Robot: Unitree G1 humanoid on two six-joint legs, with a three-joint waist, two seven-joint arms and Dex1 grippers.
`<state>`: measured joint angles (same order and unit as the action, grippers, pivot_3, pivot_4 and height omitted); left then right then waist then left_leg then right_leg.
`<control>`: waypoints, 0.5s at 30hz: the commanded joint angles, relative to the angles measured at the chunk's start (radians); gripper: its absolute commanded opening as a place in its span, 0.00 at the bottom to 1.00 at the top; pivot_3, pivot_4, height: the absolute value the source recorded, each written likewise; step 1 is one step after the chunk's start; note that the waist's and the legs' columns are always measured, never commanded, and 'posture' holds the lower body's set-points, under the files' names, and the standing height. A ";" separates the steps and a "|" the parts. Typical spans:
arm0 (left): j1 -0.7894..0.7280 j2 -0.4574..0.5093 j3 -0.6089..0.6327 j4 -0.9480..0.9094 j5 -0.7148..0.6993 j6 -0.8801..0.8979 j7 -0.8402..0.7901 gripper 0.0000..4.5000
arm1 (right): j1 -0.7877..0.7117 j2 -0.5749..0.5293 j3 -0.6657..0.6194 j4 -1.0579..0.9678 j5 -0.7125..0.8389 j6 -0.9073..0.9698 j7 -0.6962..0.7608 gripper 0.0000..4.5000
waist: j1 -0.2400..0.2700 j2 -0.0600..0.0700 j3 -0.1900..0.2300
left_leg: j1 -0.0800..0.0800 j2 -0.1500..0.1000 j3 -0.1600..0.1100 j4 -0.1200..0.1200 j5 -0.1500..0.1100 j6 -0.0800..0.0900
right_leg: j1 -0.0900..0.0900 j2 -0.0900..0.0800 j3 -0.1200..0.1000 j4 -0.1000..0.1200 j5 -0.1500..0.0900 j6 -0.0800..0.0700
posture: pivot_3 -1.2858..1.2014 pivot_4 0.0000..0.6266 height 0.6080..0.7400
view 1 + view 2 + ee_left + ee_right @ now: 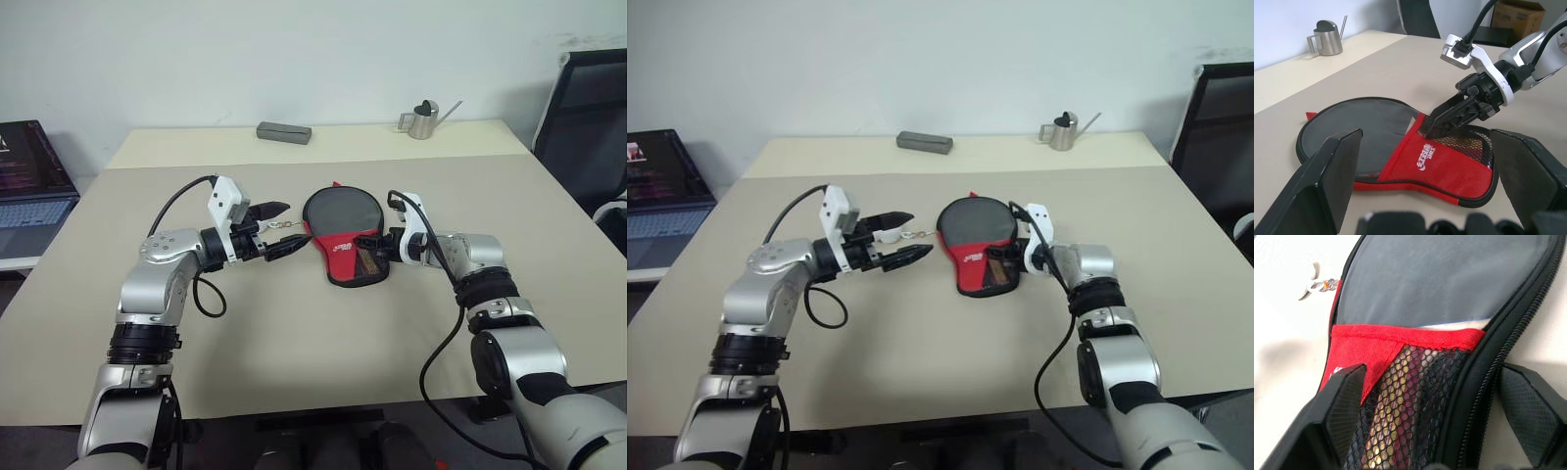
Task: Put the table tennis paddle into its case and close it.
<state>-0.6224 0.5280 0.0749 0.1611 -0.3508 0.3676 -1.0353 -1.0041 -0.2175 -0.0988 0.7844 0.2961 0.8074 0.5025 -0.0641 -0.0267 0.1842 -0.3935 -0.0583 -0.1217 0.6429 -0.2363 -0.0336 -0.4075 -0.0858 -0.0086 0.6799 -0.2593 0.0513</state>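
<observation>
The case (345,238) lies flat near the middle of the table (294,333), with bare tabletop all round it. The paddle (1449,279) sits inside it, its handle showing through the mesh pocket. The right gripper (373,246) is down at the case's narrow end, fingers spread, one on the mesh and one outside the zipper edge, not clamped. The left gripper (277,228) hovers just beside the case's other edge, fingers wide apart and empty. A grey block (284,132) and a metal watering can (424,119) stand at the far edge, well apart.
</observation>
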 commanded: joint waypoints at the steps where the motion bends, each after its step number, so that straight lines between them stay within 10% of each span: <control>1: -0.018 0.017 0.003 -0.026 -0.011 -0.011 0.002 1.00 | -0.020 0.011 -0.014 0.033 -0.002 -0.003 -0.014 0.70 | 0.000 0.000 0.000 | 0.000 0.000 0.000 0.000 0.000 0.000 | 0.000 0.000 0.000 0.000 0.000 0.000 | 0.52 0.24 1.00; 10: 0.051 0.060 0.017 -0.051 -0.017 -0.001 -0.011 1.00 | -0.019 0.013 -0.023 0.051 -0.009 0.007 -0.039 0.02 | 0.000 0.000 0.000 | 0.000 0.000 0.000 -0.001 0.000 0.000 | 0.000 0.000 0.000 0.000 0.000 0.000 | 0.52 0.24 1.00; 15: 0.145 0.118 0.022 -0.108 -0.031 0.020 -0.041 1.00 | -0.006 0.024 -0.027 0.047 -0.007 0.024 -0.057 0.01 | 0.000 0.000 0.000 | 0.000 0.001 0.000 -0.001 0.000 0.000 | 0.000 0.000 0.000 0.000 0.000 0.000 | 0.52 0.24 1.00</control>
<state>-0.4838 0.6239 0.0750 0.1105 -0.3557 0.3855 -1.0638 -1.0198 -0.2055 -0.1286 0.8293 0.2956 0.8129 0.4563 -0.0642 -0.0265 0.1843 -0.3932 -0.0576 -0.1219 0.6420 -0.2363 -0.0336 -0.4075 -0.0856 -0.0085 0.6795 -0.2594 0.0511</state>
